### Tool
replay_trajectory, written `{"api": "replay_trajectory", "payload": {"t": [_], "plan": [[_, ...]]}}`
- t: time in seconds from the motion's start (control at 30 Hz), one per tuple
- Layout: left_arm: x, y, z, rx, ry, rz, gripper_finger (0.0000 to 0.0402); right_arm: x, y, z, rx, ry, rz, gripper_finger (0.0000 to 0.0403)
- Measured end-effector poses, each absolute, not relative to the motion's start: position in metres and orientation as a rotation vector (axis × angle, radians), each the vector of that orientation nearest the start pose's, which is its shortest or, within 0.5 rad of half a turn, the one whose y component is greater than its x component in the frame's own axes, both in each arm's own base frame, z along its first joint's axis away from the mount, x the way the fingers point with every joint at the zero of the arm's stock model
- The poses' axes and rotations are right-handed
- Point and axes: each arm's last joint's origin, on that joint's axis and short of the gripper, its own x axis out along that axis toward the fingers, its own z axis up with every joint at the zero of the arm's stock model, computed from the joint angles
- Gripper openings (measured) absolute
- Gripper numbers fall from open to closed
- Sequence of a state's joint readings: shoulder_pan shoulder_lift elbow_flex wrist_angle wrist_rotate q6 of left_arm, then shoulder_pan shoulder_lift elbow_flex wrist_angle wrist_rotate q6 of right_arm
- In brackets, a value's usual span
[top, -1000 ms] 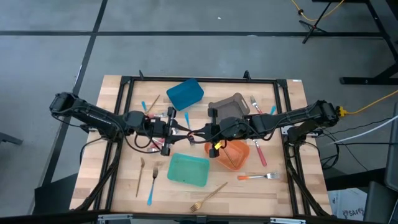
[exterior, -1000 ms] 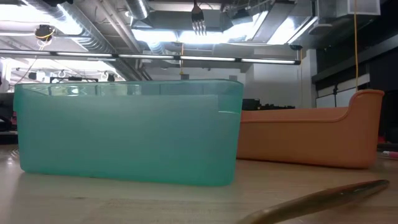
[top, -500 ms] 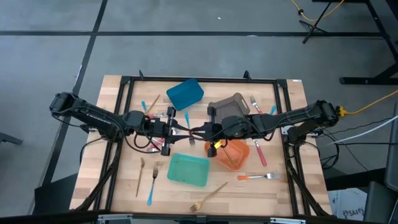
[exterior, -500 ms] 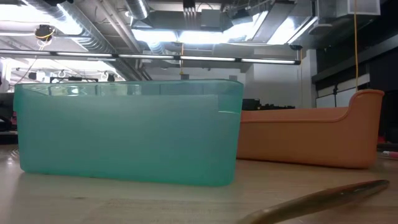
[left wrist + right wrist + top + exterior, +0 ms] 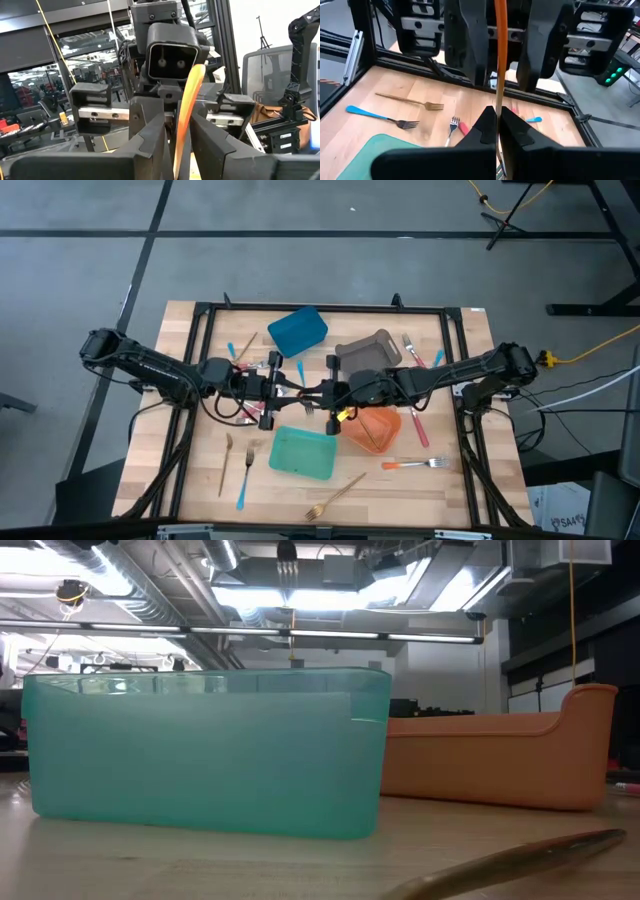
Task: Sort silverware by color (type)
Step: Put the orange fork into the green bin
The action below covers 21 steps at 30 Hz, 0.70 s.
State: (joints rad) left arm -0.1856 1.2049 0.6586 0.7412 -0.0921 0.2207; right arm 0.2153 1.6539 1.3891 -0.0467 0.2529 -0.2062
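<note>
Above the middle of the tabletop (image 5: 190, 480), the two end effectors meet tip to tip over the gap between the grey bin (image 5: 368, 350) and the teal bin (image 5: 303, 453). Only the right one holds the orange-handled fork (image 5: 186, 115) between them. The right end effector (image 5: 496, 116) is closed tight on the handle. The left end effector (image 5: 178, 131) has its fingers set part-way apart, one on each side of the same handle; the fork's tines (image 5: 286, 567) show at the top of the low view. This appears to be a handover, judged as a means of passing the piece from the right end effector to the left. Other silverware lies unsorted: a gold fork (image 5: 335, 496) near the front edge and a blue-handled fork (image 5: 244, 476) toward the front left corner.
</note>
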Motion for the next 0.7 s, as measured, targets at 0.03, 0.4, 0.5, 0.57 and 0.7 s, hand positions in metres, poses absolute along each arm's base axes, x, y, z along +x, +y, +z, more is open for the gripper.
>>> {"api": "replay_trajectory", "payload": {"t": [0.03, 0.4, 0.5, 0.57, 0.7], "plan": [[0.2568, -0.0455, 0.2927, 0.193, -0.203, -0.071, 0.0083, 0.3781, 0.0753, 0.3302, -0.278, 0.311, -0.005, 0.0000], [0.2568, -0.0455, 0.2926, 0.196, -0.202, -0.068, 0.0010, 0.3782, 0.0753, 0.3295, -0.277, 0.313, -0.005, 0.0001], [0.2568, -0.0454, 0.2927, 0.196, -0.203, -0.068, 0.0007, 0.3782, 0.0753, 0.3295, -0.277, 0.314, -0.005, 0.0001], [0.2568, -0.0454, 0.2927, 0.196, -0.203, -0.068, 0.0007, 0.3782, 0.0753, 0.3295, -0.278, 0.314, -0.006, 0.0001], [0.2568, -0.0454, 0.2927, 0.196, -0.203, -0.068, 0.0005, 0.3782, 0.0753, 0.3295, -0.278, 0.314, -0.006, 0.0001]]}}
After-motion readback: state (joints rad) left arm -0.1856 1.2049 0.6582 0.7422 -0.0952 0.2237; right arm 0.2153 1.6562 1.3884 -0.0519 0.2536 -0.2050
